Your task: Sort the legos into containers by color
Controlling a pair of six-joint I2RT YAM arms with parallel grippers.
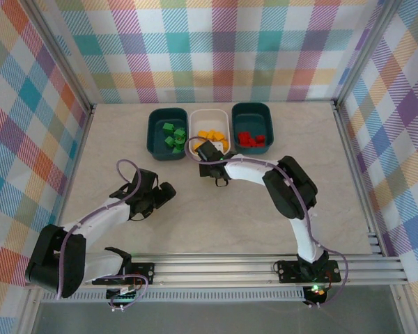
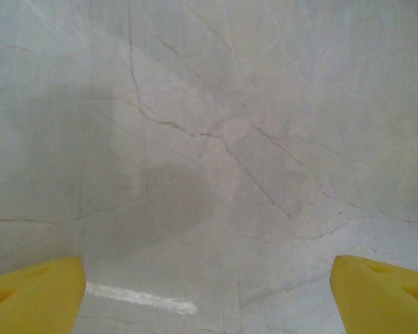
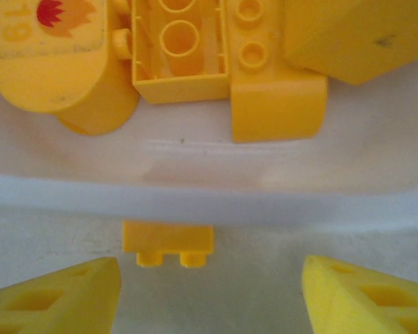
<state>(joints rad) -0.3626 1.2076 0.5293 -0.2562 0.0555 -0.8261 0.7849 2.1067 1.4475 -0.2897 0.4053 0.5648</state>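
My right fingers are spread and empty. The small flat yellow plastic brick lies at lower centre between them, its long axis left-to-right, just below the rim of the rounded white plastic tub. My left fingers, also spread, hang over the bare table, farther off.

A pale marbled counter, faintly veined in grey, is boxed in by pastel plaid walls on the far, left and right sides. A silver metal rail runs along the near edge. The light is soft and even.
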